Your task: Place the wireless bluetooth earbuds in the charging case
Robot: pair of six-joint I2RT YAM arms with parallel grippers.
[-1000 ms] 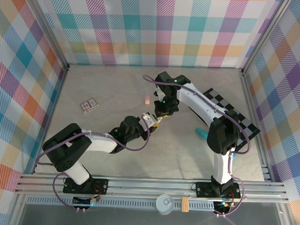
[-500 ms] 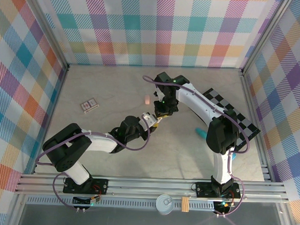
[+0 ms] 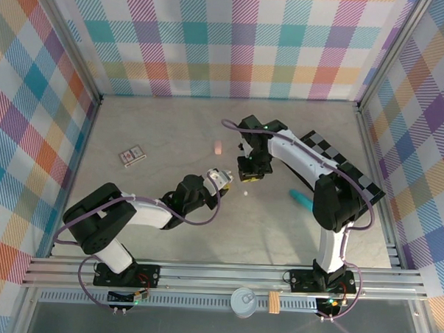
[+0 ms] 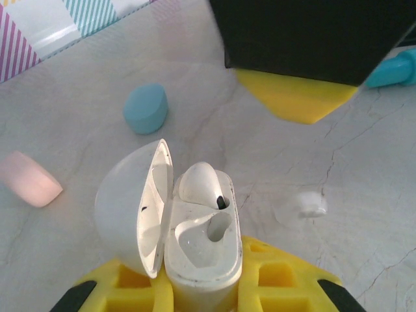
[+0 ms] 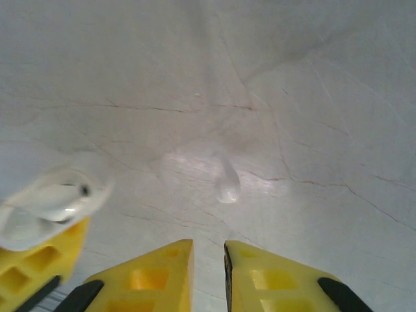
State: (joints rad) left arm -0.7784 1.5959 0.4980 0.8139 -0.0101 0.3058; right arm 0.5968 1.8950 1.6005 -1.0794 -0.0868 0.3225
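Near the middle of the bench [image 3: 172, 127], the left gripper [image 4: 201, 289] clamps the base of the white charging case [image 4: 198, 240] between its yellow fingers. The case's lid stands open to the left. One white earbud [image 4: 203, 185] sits in the far socket, and the near socket is hollow. To the right of the case and apart from it, a second white earbud [image 5: 227, 187] lies loose on the bench surface. Just beyond this earbud hangs the right gripper [image 5: 208, 260], its yellow fingers drawn to a narrow slit with nothing between them. Farther back, a teal case [image 4: 146, 108] and a pink case [image 4: 29, 181] lie apart from each other. A teal tube [image 3: 300, 198] lies toward the right edge, near a checkered board [image 3: 347, 172]. A small card [image 3: 132, 156] lies toward the left edge.
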